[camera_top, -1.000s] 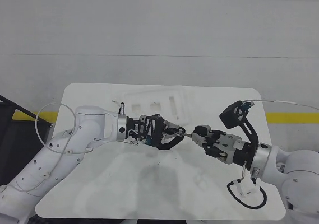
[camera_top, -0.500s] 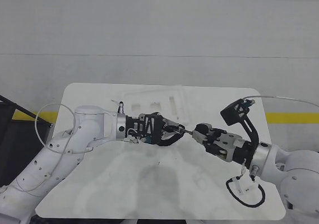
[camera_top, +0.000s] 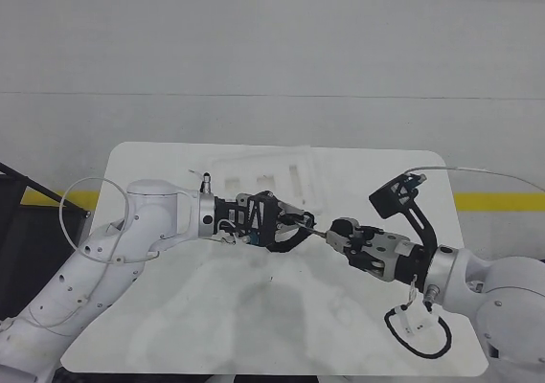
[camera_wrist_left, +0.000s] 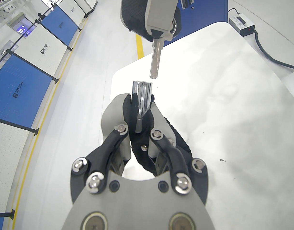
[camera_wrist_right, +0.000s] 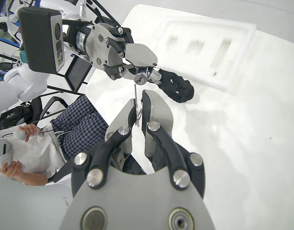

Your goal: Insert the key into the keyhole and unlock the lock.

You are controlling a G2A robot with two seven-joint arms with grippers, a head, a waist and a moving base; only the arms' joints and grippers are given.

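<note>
While left tool (camera_wrist_left: 138,104) clamps the lock (camera_wrist_left: 142,93) and right tool (camera_wrist_right: 139,98) the key (camera_wrist_left: 155,59), foam tray (camera_wrist_right: 204,26) lies on table (camera_wrist_right: 245,132)

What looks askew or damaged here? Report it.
Nothing is spilled or broken. The key in the right end effector sits slightly off the axis of the lock that the left end effector holds, its tip short of the keyhole.

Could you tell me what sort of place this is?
Probably an industrial robotics lab or test hall: blue partition panels line a pale floor marked with a yellow line, and a white table serves as the workstation.
</note>
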